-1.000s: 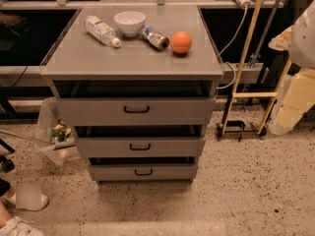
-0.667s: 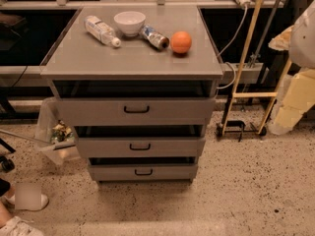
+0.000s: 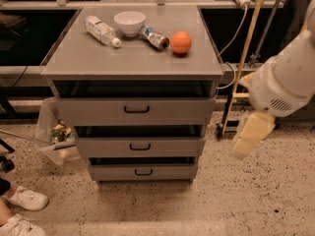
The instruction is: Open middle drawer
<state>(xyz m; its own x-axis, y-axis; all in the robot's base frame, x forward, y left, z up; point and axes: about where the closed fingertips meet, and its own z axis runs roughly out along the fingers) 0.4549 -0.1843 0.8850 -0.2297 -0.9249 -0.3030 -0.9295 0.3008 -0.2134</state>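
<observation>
- Lower left edge: white shoes (image 3: 22, 199) on the floor, well apart from the cabinet, same spot as a second ago.
- Left of the cabinet: clear plastic bin (image 3: 55, 137) with small stuff inside, just beside the cabinet's left side, not in front of the drawers.
- Centre: grey cabinet (image 3: 128, 58). On its top, left to right: bottle (image 3: 101, 30) lying down, bowl (image 3: 130, 22) upright, can (image 3: 155, 37) lying down, orange (image 3: 181, 42). None has moved.
- Below the top: top drawer (image 3: 98, 111), then the middle drawer (image 3: 106, 147) just under frame centre with its black bar handle (image 3: 140, 146) centred on the front, then the lowest drawer (image 3: 113, 172).
- The middle drawer front sits as it did a second ago and does not look pulled out, so the opening looks not yet begun.
- Right of the cabinet: slanted wooden pole (image 3: 248, 68) plus cables, near the cabinet's right side. It looks like the one thing the arm could clip.
- Right edge: the arm (image 3: 288, 77) has come down and leftward into the frame since a second ago.
- The gripper (image 3: 252, 135) hangs under the arm at mid right, about level in frame with the middle drawer, well apart from the handle and touching nothing. Clenched or released: released.
- Judgement: approach phase. The next move calls for going left to the second handle, not the lookalikes above and below. Nothing stands between the gripper and the drawer fronts.
</observation>
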